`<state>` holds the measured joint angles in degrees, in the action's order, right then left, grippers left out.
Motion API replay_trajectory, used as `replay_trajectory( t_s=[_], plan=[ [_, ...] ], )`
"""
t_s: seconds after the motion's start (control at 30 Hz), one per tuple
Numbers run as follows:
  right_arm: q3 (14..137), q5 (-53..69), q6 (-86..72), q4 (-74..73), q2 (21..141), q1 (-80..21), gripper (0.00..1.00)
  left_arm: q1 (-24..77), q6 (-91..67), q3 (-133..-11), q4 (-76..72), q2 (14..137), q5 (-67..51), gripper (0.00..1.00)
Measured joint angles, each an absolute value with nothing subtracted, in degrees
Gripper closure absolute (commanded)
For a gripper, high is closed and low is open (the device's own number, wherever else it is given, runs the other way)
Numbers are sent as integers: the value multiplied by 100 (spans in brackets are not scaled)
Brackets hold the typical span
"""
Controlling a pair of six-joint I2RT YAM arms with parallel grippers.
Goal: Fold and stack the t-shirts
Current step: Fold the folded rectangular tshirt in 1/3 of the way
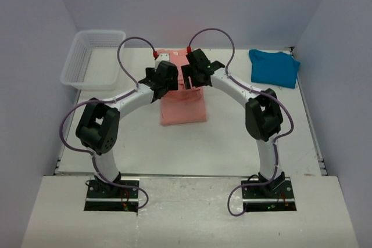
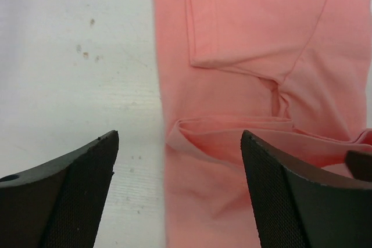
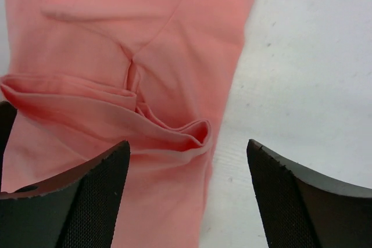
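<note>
The salmon-pink t-shirt (image 1: 183, 110) lies folded into a narrow strip mid-way along the bench (image 1: 174, 149), a rumpled fold across it, while the teal-blue t-shirt (image 1: 274, 68) sits folded at the far right corner.

1 t-shirt (image 1: 183, 108) lies centre, 2nd t-shirt (image 1: 274, 68) back right, basket (image 1: 87, 65) back left.

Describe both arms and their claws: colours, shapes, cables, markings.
The left arm and right arm match: white tubular links, bulky black joints, black base plates. A thin purple cable loops along each, ending in a red plug. The left claw and right claw each have two black wedge-shaped fingers with finely dotted pads. No lettering shows.
</note>
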<state>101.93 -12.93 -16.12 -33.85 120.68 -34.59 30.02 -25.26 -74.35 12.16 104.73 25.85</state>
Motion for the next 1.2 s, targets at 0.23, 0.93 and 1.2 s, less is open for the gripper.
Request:
replay_trajectory(
  t_s=[0.23, 0.93, 1.2],
  plan=[
    [9686, -1640, -1398, -3448, 10945, -3319, 9, 3081, -2556, -6899, 1125, 9299, 2805, 20],
    [7454, 1221, -2443, -2510, 10372, -3153, 100, 2899, -3052, -6696, -152, 10707, -1625, 100],
    [7288, 1754, -2580, -2294, 10403, -2945, 100, 2418, -3253, -6825, -941, 11743, -2698, 100]
  ],
)
